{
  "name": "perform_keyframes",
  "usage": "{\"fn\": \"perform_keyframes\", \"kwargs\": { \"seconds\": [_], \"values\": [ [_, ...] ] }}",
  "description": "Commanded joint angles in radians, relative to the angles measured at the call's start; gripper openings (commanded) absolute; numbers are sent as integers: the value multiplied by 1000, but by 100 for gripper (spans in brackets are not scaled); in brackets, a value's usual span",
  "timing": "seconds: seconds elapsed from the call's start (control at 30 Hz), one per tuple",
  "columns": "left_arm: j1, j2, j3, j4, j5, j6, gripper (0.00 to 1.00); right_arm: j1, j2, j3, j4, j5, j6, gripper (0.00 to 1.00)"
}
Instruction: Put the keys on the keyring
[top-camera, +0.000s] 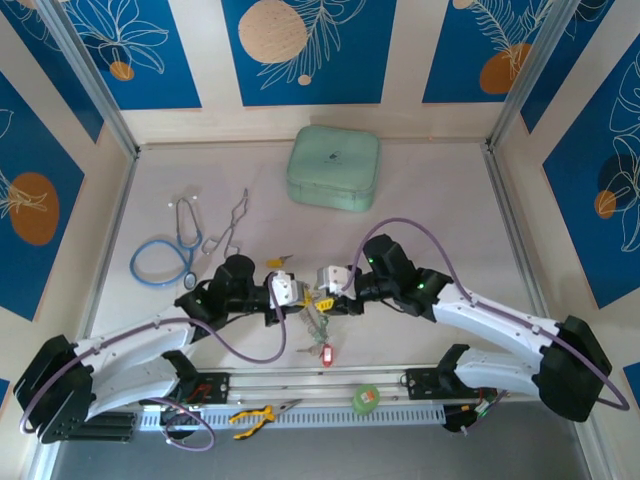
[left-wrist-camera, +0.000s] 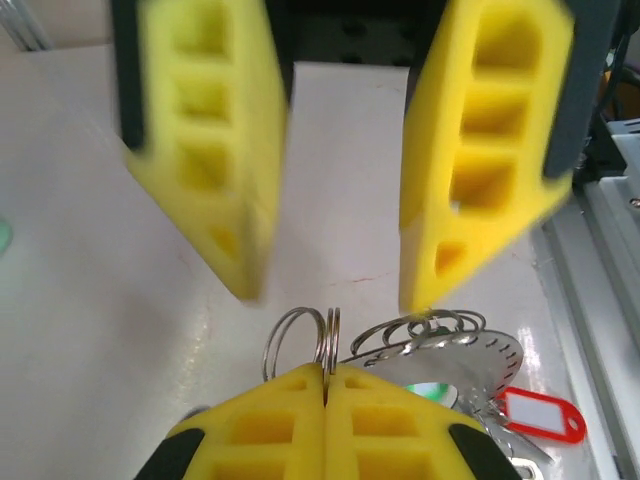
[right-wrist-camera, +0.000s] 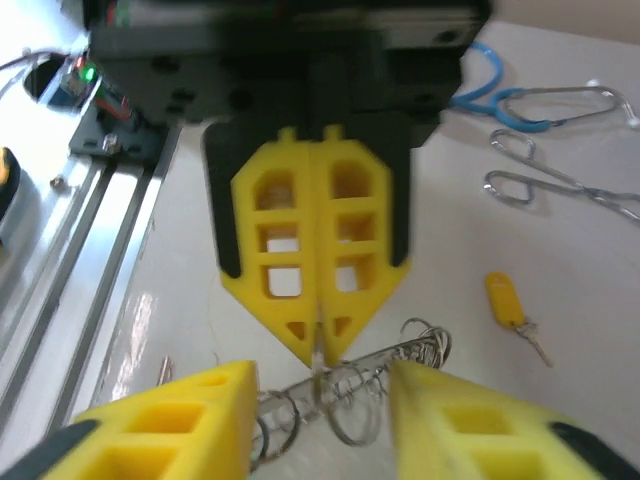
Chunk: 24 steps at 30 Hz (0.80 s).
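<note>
**Bright wire, dull plastic**

Polished silvery metal wire on the keyring (left-wrist-camera: 420, 335), glossy, catching light along each loop. Matt yellow plastic, faintly grainy and cut with open cells, on the left gripper (left-wrist-camera: 325, 372) and right gripper (left-wrist-camera: 333, 295); matt black housings behind. Glossy plastic on the red key tag (left-wrist-camera: 540, 415), with a white paper-like insert. Smooth plastic on the yellow key tag (right-wrist-camera: 505, 298), dull silver metal at its key. Mirror-bright steel on the forceps (right-wrist-camera: 560, 180). Smooth blue rubbery tubing on the stethoscope (top-camera: 165, 255). Pale, smooth tabletop (top-camera: 440, 210) with a soft sheen. Matt mint-green case (top-camera: 333, 167). Brushed aluminium rail (right-wrist-camera: 80, 270).
</note>
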Motion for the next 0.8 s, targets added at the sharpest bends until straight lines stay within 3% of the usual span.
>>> {"fn": "perform_keyframes", "kwargs": {
  "seconds": [0.0, 0.1, 0.23, 0.37, 0.5, 0.57, 0.6, 0.7, 0.77],
  "values": [
    [-9, -43, -17, 75, -19, 72, 0, -56, -70, 13, 10, -10, 127, 48],
    [-14, -64, -33, 98, -36, 129, 0, -100, -76, 64, -56, 134, 344, 48],
    [-24, -75, -59, 141, -41, 213, 0, -103, -21, 189, -243, 238, 684, 43],
    [-29, -72, -76, 171, -66, 241, 0, -102, 55, 307, -416, 216, 1041, 42],
    [-33, -69, -92, 209, -79, 240, 0, -77, 81, 296, -401, 117, 1292, 44],
    [-33, -67, -94, 207, -74, 238, 0, -30, 62, 267, -379, 127, 1243, 49],
    [-33, -68, -97, 212, -71, 233, 0, 8, 43, 268, -408, 210, 1164, 50],
    [-33, -59, -104, 240, -58, 214, 0, 71, -25, 241, -411, 395, 881, 50],
    [-32, -50, -105, 254, -42, 200, 0, 89, -63, 197, -359, 442, 646, 50]
  ]
}}
